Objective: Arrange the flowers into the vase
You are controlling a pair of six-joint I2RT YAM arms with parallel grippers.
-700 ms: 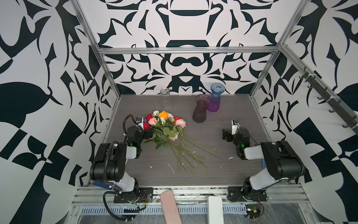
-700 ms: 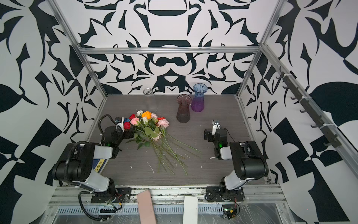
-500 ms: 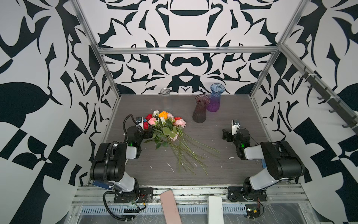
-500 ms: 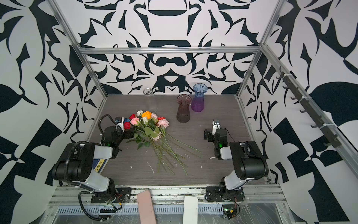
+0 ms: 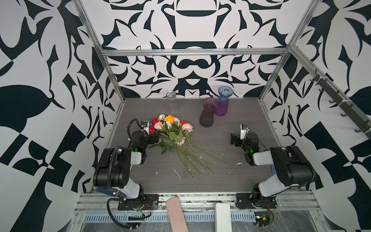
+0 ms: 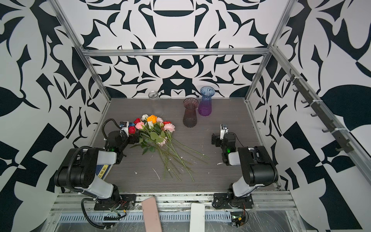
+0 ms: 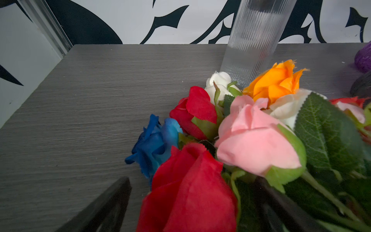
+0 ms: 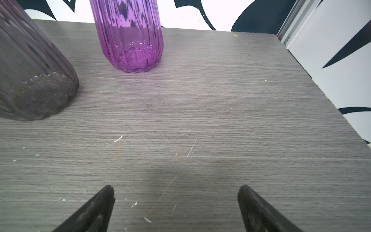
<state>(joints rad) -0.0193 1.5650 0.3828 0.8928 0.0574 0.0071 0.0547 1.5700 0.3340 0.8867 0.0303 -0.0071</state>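
Lying as a loose bunch on the left half of the grey table [image 5: 220, 170]: flowers [image 5: 172, 136], blooms far-left, stems fanning near and right. Left gripper [image 7: 192, 180]: jaws spread wide, a red bloom between them, nothing clamped. Right gripper [image 8: 176, 188]: jaws wide apart over bare table, right side. Upright at far edge: clear vase [image 5: 172, 102], dark vase [image 5: 207, 114], blue-purple vase [image 5: 221, 104].
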